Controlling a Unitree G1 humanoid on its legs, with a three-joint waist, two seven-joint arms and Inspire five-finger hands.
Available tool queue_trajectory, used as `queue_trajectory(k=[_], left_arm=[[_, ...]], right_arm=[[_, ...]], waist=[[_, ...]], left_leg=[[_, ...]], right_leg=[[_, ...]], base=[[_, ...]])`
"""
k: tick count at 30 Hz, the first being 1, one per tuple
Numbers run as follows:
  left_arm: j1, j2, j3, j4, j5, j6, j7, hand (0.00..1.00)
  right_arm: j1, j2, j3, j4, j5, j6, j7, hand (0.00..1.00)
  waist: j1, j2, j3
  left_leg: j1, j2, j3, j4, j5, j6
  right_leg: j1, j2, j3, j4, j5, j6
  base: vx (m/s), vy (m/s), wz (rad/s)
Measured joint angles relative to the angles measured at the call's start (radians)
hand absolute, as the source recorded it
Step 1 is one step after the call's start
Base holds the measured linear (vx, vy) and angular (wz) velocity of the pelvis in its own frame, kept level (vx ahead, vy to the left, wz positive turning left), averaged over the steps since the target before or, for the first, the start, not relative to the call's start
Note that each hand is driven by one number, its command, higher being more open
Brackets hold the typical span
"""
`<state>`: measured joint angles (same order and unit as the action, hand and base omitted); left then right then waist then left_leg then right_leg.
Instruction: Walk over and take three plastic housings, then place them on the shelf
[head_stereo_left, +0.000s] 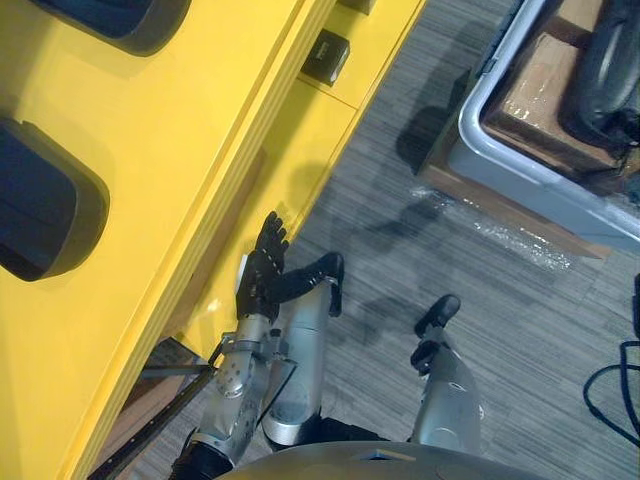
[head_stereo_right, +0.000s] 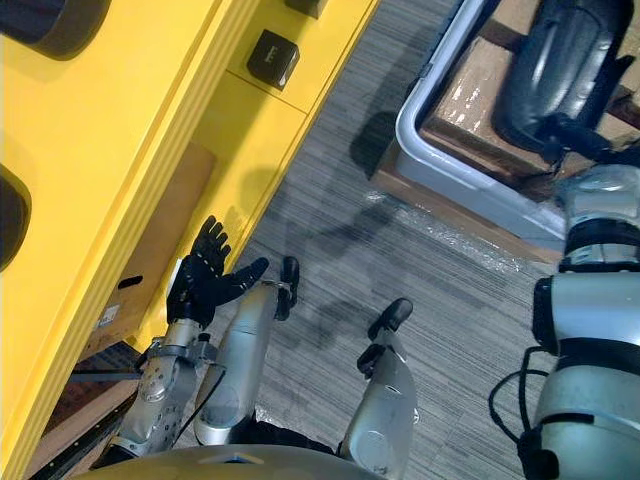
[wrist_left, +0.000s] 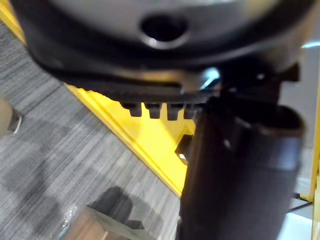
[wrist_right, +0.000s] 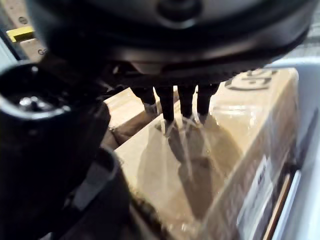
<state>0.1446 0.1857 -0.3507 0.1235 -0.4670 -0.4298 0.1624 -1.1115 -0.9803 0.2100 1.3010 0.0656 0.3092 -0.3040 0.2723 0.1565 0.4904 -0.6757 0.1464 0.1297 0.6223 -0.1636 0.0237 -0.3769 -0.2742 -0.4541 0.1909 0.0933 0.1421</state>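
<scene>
A tall yellow shelf (head_stereo_left: 150, 250) is running down the left side, and two dark plastic housings (head_stereo_left: 40, 210) are lying on its top level. The left hand (head_stereo_left: 262, 272) is hanging just beside the shelf's lower edge, fingers spread and holding nothing. To the right, a grey bin (head_stereo_right: 470, 190) is sitting on a cardboard box, and a third dark housing (head_stereo_right: 560, 70) is lying in it on a film-wrapped cardboard box (wrist_right: 225, 150). The right hand (wrist_right: 150, 45) is hovering over that box, its fingers (wrist_right: 166, 102) looking straight and unclenched.
</scene>
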Motion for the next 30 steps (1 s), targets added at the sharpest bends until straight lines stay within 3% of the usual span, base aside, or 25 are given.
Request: queue_trajectory(k=[8, 11, 15, 17, 19, 25, 28, 30], left_arm=[[0.003, 0.011, 0.026, 0.0, -0.035, -0.029, -0.045, 1.0], [0.035, 0.017, 0.063, -0.048, -0.038, -0.029, -0.061, 1.0], [0.065, 0.028, 0.134, -0.126, -0.044, -0.03, -0.067, 1.0], [0.066, 0.037, 0.162, -0.137, -0.046, -0.03, -0.069, 1.0], [0.071, 0.058, 0.186, -0.16, -0.047, -0.029, -0.078, 1.0], [0.084, 0.07, 0.19, -0.215, -0.103, -0.026, -0.186, 1.0], [0.008, 0.076, 0.139, -0.219, -0.102, 0.012, -0.224, 1.0], [-0.127, 0.112, 0.071, -0.216, -0.086, 0.075, -0.251, 1.0]], right_arm=[[-0.006, -0.046, 0.025, 0.009, -0.258, 0.101, 0.109, 0.0], [0.001, -0.037, 0.015, 0.03, -0.295, 0.103, 0.191, 0.0], [0.073, -0.009, -0.006, 0.035, -0.317, 0.039, 0.195, 0.0], [0.111, 0.01, -0.008, 0.02, -0.316, 0.001, 0.18, 0.0], [0.182, 0.043, -0.027, -0.019, -0.313, -0.049, 0.141, 0.0], [0.328, 0.14, -0.035, -0.264, -0.313, -0.076, 0.048, 0.0], [0.353, 0.166, -0.035, -0.374, -0.313, -0.075, -0.015, 0.0], [0.347, 0.174, -0.034, -0.434, -0.326, -0.075, -0.064, 0.0]], waist=[[-0.001, 0.011, 0.005], [-0.004, 0.011, 0.005], [-0.023, 0.004, 0.009], [-0.034, -0.011, 0.017], [-0.043, -0.041, 0.027], [-0.087, -0.133, 0.028], [-0.103, -0.155, 0.028], [-0.116, -0.161, 0.027]], left_leg=[[0.005, -0.001, -0.02, -0.031, 0.028, -0.014], [0.042, 0.003, -0.018, -0.047, 0.032, -0.019], [0.077, 0.006, -0.017, -0.057, 0.034, -0.023], [0.098, 0.008, -0.015, -0.068, 0.036, -0.025], [0.129, 0.013, -0.01, -0.078, 0.037, -0.026], [0.205, 0.028, 0.014, -0.109, 0.042, -0.038], [0.243, 0.04, 0.033, -0.121, 0.044, -0.046], [0.258, 0.05, 0.046, -0.124, 0.047, -0.05]], right_leg=[[0.006, 0.006, -0.035, 0.0, -0.006, -0.01], [0.034, 0.01, -0.038, 0.001, -0.011, -0.018], [0.066, 0.014, -0.044, 0.004, -0.021, -0.032], [0.083, 0.016, -0.044, 0.004, -0.024, -0.036], [0.107, 0.02, -0.04, 0.002, -0.027, -0.039], [0.156, 0.032, -0.019, -0.006, -0.031, -0.047], [0.176, 0.04, -0.002, -0.014, -0.03, -0.047], [0.182, 0.051, 0.021, -0.022, -0.022, -0.049]], base=[[-0.03, -0.073, 0.07], [-0.02, -0.077, 0.0], [-0.05, -0.022, 0.03], [-0.04, -0.014, 0.01], [-0.03, -0.02, -0.03], [-0.02, -0.019, -0.09], [-0.03, -0.019, -0.17], [-0.06, -0.009, -0.16]])
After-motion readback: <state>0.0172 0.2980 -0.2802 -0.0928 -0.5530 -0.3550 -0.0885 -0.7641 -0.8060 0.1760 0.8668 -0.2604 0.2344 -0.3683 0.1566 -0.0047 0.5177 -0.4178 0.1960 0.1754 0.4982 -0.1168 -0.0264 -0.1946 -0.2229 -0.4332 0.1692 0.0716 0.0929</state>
